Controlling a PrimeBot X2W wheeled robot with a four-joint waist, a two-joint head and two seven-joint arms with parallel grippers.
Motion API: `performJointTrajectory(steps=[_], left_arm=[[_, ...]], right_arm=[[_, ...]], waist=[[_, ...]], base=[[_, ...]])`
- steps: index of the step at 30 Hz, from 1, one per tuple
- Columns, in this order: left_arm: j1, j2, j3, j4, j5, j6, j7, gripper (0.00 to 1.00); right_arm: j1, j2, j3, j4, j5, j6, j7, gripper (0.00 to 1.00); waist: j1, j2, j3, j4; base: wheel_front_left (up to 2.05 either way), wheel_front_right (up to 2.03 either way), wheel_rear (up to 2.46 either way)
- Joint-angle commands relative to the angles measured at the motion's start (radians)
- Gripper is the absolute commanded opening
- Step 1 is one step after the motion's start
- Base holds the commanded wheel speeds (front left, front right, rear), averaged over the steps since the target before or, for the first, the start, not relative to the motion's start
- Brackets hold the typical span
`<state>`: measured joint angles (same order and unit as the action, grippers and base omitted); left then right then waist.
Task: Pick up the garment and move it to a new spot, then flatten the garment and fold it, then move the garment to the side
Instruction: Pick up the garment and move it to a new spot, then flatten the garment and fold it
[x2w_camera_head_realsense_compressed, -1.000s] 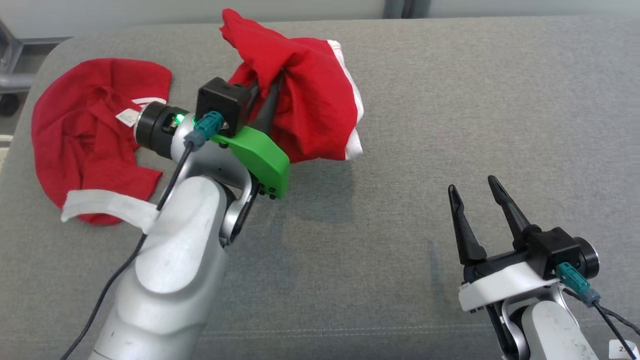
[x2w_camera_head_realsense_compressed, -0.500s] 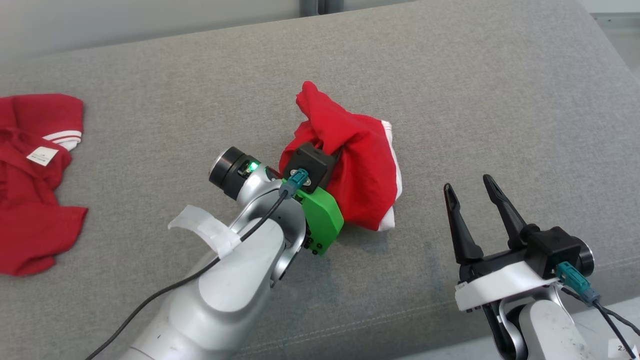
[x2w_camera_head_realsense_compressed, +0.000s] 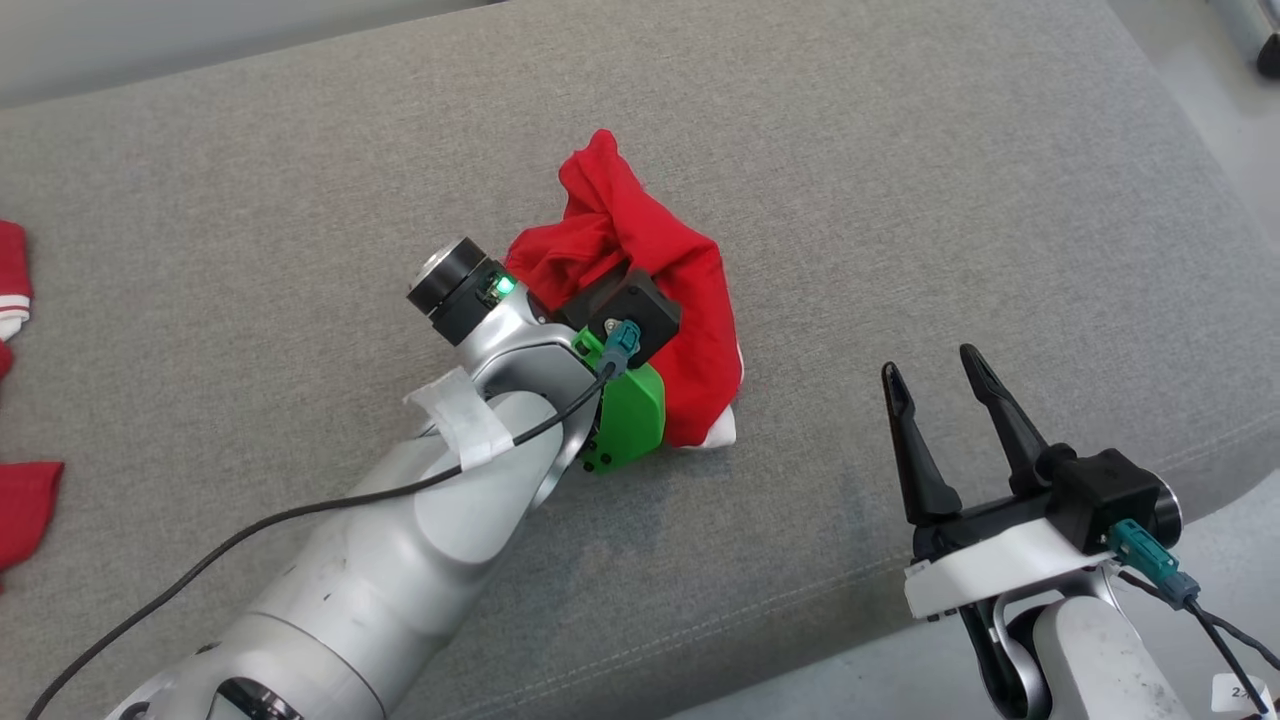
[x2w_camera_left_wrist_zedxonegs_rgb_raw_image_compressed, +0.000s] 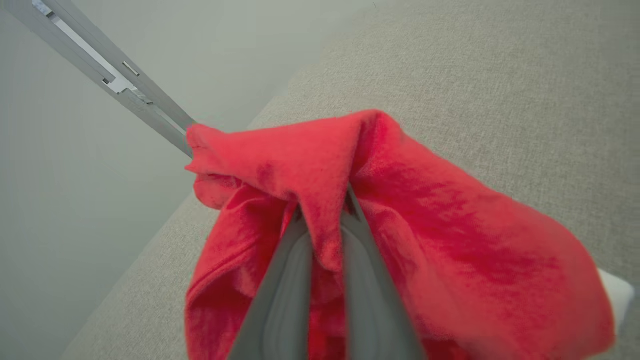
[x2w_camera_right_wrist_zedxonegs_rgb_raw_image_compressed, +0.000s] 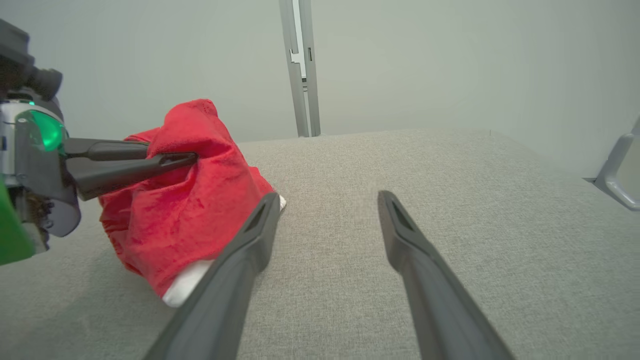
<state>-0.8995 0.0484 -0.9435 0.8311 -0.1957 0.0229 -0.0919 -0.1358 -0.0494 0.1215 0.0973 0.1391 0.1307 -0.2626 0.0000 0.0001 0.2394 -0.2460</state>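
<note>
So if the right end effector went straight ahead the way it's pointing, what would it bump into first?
Probably nothing but the grey cushion itself. The right end effector is open and points past the red garment, which sits off to its left. Depth is hard to judge.

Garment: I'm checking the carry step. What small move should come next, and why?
Probably lower the left gripper a little and open it. It is shut on the bunched garment, whose white hem already seems to reach the cushion. The right gripper stands open nearby, free to help flatten.
</note>
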Motion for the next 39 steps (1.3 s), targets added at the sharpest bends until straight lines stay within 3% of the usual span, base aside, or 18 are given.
performJointTrajectory(steps=[1, 3, 4, 5, 6, 14, 22, 28, 33, 39], left_arm=[[-0.016, 0.004, -0.014, 0.016, -0.02, -0.005, 0.003, 0.0], [-0.018, 0.004, -0.027, 0.031, -0.038, -0.005, 0.005, 0.0], [-0.018, 0.004, -0.033, 0.036, -0.047, 0.0, 0.0, 0.21], [-0.015, 0.004, -0.036, 0.036, -0.059, 0.007, -0.012, 0.71], [-0.009, 0.004, -0.039, 0.039, -0.073, 0.01, -0.02, 1.0], [0.012, 0.004, -0.055, 0.022, -0.173, 0.026, -0.075, 1.0], [0.08, 0.004, -0.078, -0.064, -0.305, 0.028, -0.116, 1.0], [0.164, 0.004, -0.061, -0.061, -0.388, 0.055, -0.127, 1.0], [0.219, 0.003, -0.026, -0.025, -0.475, 0.046, -0.11, 1.0], [0.201, 0.004, -0.009, 0.029, -0.526, 0.046, -0.113, 1.0]], right_arm=[[-0.01, -0.002, 0.005, 0.001, 0.008, 0.0, -0.003, 1.0], [-0.011, -0.002, 0.008, 0.002, 0.012, 0.0, -0.003, 1.0], [-0.011, -0.002, 0.009, 0.002, 0.013, 0.0, -0.003, 1.0], [-0.011, -0.002, 0.008, 0.002, 0.012, 0.0, -0.003, 1.0], [-0.011, -0.002, 0.007, 0.001, 0.013, 0.0, -0.003, 1.0], [0.007, -0.002, -0.014, 0.01, 0.011, 0.0, -0.003, 1.0], [0.043, -0.002, -0.044, 0.023, -0.008, 0.0, -0.003, 1.0], [0.079, -0.002, -0.054, 0.031, -0.013, 0.0, -0.003, 1.0], [0.083, -0.002, -0.037, 0.026, -0.016, 0.0, -0.003, 1.0], [0.053, -0.002, -0.027, 0.019, -0.02, 0.0, -0.003, 1.0]], waist=[[0.0, -0.0001, 0.004, -0.016], [0.0, -0.0001, 0.004, -0.021], [0.0, -0.0001, 0.004, -0.022], [0.0, -0.0001, 0.004, -0.023], [0.0, -0.0001, 0.004, -0.022], [0.0, -0.0001, -0.021, 0.02], [0.0, -0.0001, -0.108, 0.131], [0.0, -0.0001, -0.161, 0.198], [0.0, -0.0001, -0.161, 0.197], [0.0, -0.0001, -0.113, 0.133]], base=[[0.0, 0.0, 0.0], [0.0, 0.0, 0.0], [0.0, 0.0, 0.0], [0.0, 0.0, 0.0], [0.0, 0.0, 0.0], [0.0, 0.0, 0.0], [0.0, 0.0, 0.0], [0.0, 0.0, 0.0], [0.0, 0.0, 0.0], [0.0, 0.0, 0.0]])
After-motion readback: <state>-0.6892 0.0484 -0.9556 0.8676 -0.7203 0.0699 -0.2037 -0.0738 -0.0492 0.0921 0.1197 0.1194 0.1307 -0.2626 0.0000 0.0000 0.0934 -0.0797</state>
